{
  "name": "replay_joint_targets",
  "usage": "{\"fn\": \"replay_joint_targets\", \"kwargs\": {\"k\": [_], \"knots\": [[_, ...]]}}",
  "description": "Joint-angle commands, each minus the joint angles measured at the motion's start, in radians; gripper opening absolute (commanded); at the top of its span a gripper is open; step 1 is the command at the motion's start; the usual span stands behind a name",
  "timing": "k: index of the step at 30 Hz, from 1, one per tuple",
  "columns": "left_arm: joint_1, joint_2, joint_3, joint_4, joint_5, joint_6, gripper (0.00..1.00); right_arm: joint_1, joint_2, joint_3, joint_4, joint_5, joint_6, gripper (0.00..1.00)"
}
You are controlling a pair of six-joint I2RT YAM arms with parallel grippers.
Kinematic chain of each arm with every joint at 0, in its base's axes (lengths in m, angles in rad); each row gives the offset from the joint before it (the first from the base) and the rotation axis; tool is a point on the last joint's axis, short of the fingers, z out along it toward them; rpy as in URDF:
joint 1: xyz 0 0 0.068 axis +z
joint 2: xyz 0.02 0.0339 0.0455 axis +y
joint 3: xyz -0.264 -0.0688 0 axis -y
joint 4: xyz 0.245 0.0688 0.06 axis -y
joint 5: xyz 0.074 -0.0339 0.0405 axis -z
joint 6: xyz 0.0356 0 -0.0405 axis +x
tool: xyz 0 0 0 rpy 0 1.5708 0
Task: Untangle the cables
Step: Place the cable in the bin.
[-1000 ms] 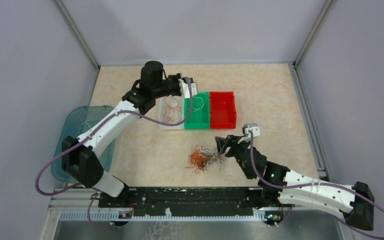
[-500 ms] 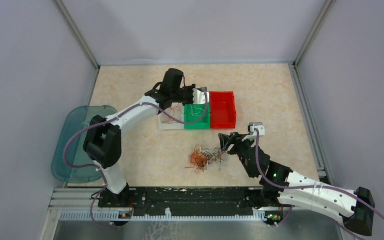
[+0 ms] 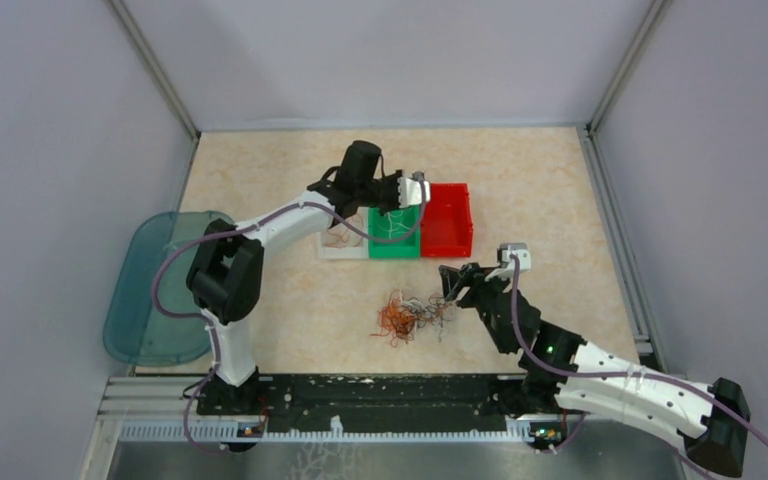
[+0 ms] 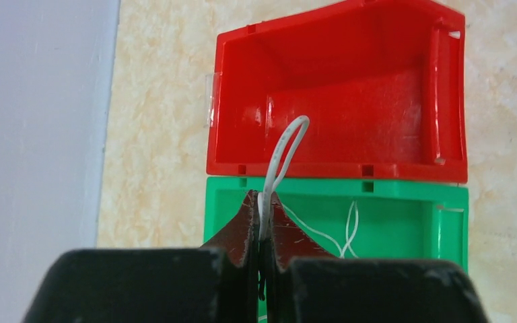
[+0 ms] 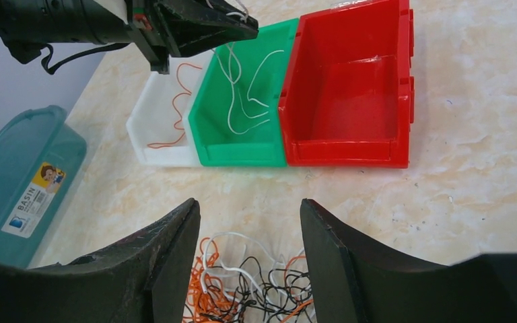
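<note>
Overall, the table (image 3: 540,180) carries a teal lidded box (image 3: 135,310) at its left edge. A row of three bins sits toward the middle of its far edge: white bin (image 5: 161,156), green bin (image 5: 239,156) and red bin (image 3: 447,225), left to right and touching.

The tangle of cables (image 3: 410,318), orange, white and black, lies between that row and the near edge, roughly mid-width, and most of it looks yet to be sorted. The right gripper (image 5: 249,208) hangs beside the tangle on its right, fingers spread wide with nothing between them.

The left gripper (image 4: 260,222) is pinched tight on one white cable (image 4: 286,145), whose free loop stands up past the fingertips. More white strands (image 5: 232,101) lie in the green bin and an orange strand (image 5: 178,101) in the white one, while the red bin looks empty.

You appear to be at the drop-off of a sorted white cable. In the left wrist view the fingertips sit over the green bin, beside the wall it shares with the red bin, and the loop reaches toward the red side.

- Before you part the fingers, shift the tip toward the green bin's middle and lower it, so the springy loop cannot flip over the shared wall.
- Open fully, and check that the strand has fallen free before you lift away.
</note>
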State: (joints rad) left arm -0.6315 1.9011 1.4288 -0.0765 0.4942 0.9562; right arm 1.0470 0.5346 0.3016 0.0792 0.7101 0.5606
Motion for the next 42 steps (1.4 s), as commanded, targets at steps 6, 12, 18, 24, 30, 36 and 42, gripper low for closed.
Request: {"fn": "replay_joint_targets", "kwargs": {"k": [6,12,18,24,30,36,42], "knots": [[0.003,0.048,0.023,0.03,0.09,-0.228,0.0,-0.026,0.017,0.025,0.007,-0.013,-0.01,0.57],[0.026,0.081,-0.014,0.009,-0.019,-0.174,0.0,-0.035,0.024,0.038,-0.009,-0.013,-0.01,0.57],[0.041,0.073,-0.06,0.074,-0.124,-0.122,0.02,-0.044,0.035,0.047,-0.011,-0.018,-0.007,0.57],[0.041,0.048,-0.088,0.105,-0.131,-0.083,0.36,-0.045,0.052,0.054,-0.012,-0.024,0.012,0.57],[0.041,0.012,-0.02,-0.034,-0.029,-0.044,0.7,-0.046,0.041,0.07,-0.045,-0.017,0.015,0.57],[0.065,0.005,0.154,-0.322,0.083,0.002,0.73,-0.045,0.026,0.073,-0.047,-0.016,0.021,0.57],[0.079,0.047,0.31,-0.461,0.202,-0.029,0.66,-0.046,0.034,0.074,-0.049,-0.022,0.03,0.57]]}}
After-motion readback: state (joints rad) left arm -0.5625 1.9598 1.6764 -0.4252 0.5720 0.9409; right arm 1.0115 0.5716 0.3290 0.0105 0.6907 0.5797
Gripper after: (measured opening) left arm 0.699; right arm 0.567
